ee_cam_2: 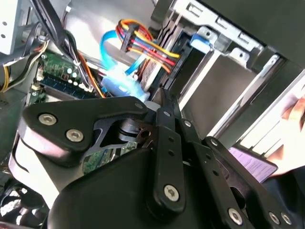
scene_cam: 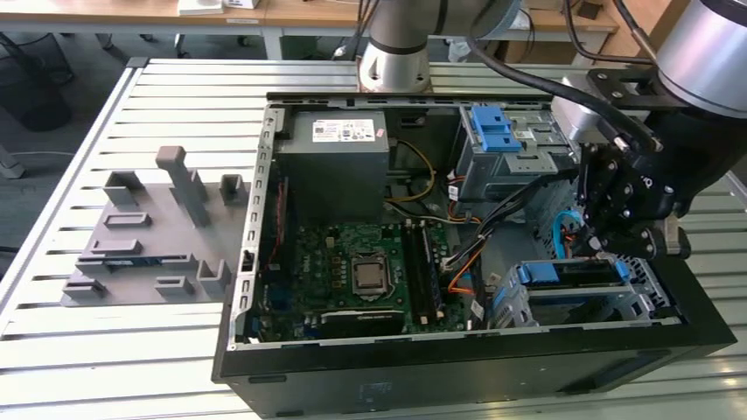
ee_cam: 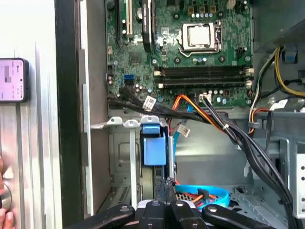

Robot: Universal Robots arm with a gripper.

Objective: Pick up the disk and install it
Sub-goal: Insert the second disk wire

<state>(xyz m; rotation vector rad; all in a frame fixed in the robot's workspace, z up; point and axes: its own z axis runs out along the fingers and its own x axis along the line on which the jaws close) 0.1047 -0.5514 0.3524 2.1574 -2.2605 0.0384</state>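
Gripper (scene_cam: 618,238) in the exterior view hangs above the disk (scene_cam: 568,274), seated in the lower drive bay (scene_cam: 653,302). First wrist view: fingers (ee_cam: 167,187) closed, empty. Judgement: installing step; seating needs checking.

The gripper (scene_cam: 615,241) is matt black metal; the disk (scene_cam: 568,274) carrier is smooth blue plastic; the table (scene_cam: 175,96) is ribbed bare metal.

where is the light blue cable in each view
exterior view: the light blue cable curves inside the case, on the exterior view's left of the gripper.
second wrist view: it loops beside the red and yellow wires.
first wrist view: it coils just beyond the gripper.
shared landmark: the green circuit board.
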